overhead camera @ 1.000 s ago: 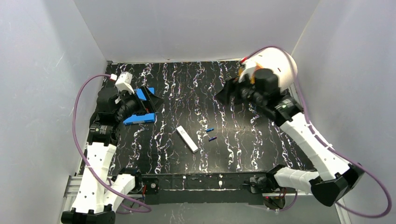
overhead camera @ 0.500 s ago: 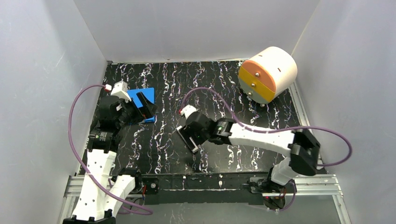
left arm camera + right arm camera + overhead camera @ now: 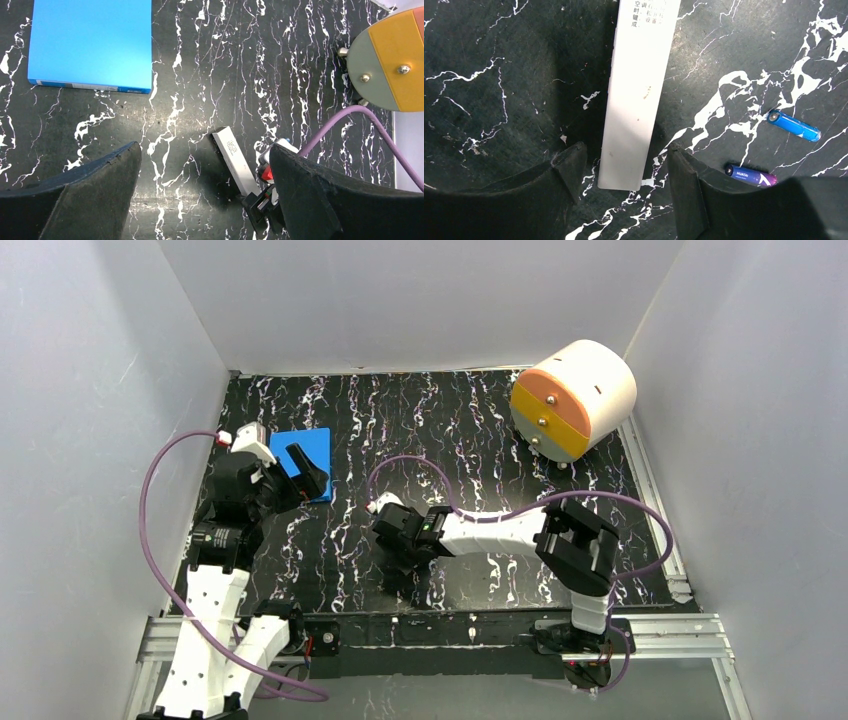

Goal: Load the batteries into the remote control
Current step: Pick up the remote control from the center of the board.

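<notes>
The right jaws [image 3: 624, 156] stand fairly wide, one finger [image 3: 566, 167] on each side of the remote control's [image 3: 636, 100] near end. A dark gap shows on both sides, so they grip nothing. The remote control lies flat on the black marbled table [image 3: 450, 440], a little toward 6 o'clock from the table's middle. In the top view the right arm's wrist hides most of it.

In the right wrist view, two batteries lie loose on the table at about 3 o'clock from the remote control's end. The upper battery [image 3: 794, 125] and the lower battery [image 3: 750, 176] are apart from each other and clear of the remote control.

The left jaws [image 3: 205, 200] are spread as wide as they go and hold nothing. They hang above the table beside the blue pad [image 3: 90, 45] at 10 o'clock. The cream-and-orange drum [image 3: 572, 398] sits on its side at 1 o'clock.
</notes>
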Motion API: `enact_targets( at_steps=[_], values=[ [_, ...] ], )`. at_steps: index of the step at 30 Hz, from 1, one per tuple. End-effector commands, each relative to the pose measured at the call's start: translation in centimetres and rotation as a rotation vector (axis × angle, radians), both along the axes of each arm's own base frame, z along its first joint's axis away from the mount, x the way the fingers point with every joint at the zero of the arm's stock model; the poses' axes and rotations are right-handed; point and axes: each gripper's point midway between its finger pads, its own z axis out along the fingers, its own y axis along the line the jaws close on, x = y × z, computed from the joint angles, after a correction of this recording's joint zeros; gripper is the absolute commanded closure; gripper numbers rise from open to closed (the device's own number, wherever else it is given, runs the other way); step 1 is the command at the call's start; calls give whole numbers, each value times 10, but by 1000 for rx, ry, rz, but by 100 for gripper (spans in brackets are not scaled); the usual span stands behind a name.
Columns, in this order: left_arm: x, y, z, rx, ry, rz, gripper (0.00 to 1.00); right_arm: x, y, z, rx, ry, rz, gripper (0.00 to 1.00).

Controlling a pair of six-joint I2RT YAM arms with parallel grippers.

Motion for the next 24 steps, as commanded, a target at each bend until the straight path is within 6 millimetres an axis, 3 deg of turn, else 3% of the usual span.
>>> enact_targets(
  at_steps=[1,6,11,16,20,24],
  values=[
    [-3,6,-7,20,24,26,1,6,9,0,8,-19,1,34],
    [-2,4,-10,14,32,24,2,7,11,1,27,-22,11,41],
    [-3,-3,-14,-10,37,-13,1,11,11,1,66,7,10,62],
    [-8,-46,-4,-72,-29,-305,1,25,12,13,201,36,56,81],
    [-1,-69,15,-130,-122,-441,1,40,21,48,392,73,126,88],
    [-1,-98,47,-188,-251,-667,2,69,13,96,563,77,117,88]
  ],
)
